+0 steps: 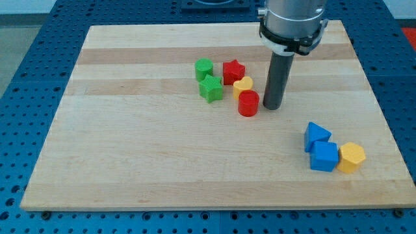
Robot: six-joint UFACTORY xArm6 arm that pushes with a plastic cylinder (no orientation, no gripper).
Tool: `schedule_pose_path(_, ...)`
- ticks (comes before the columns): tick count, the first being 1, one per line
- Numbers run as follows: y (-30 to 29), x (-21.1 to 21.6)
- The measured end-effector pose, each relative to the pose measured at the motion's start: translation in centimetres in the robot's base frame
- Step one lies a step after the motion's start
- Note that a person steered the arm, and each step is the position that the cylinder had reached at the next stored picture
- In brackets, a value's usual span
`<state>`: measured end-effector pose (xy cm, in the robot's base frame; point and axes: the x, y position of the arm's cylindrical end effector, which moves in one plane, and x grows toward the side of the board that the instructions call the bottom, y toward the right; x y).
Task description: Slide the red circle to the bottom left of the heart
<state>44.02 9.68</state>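
My tip [272,106] — a bare rod, no jaws to open or close — is sitting just right of the red circle [248,103], which is touching the yellow heart [243,85] from below, needing a gentle leftward nudge.

Arm is entering from the view's top, right of centre; only its grey cylindrical end section is showing, ringed by a dark collar. Straight dark rod is hanging vertically below the collar. My tip [272,106] is resting on the surface, in the upper middle, upright, not tilting.
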Motion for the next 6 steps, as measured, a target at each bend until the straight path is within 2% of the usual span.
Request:
schedule_pose_path(3,-3.2,0.4)
schedule_pose_path(6,-1.7,1.6)
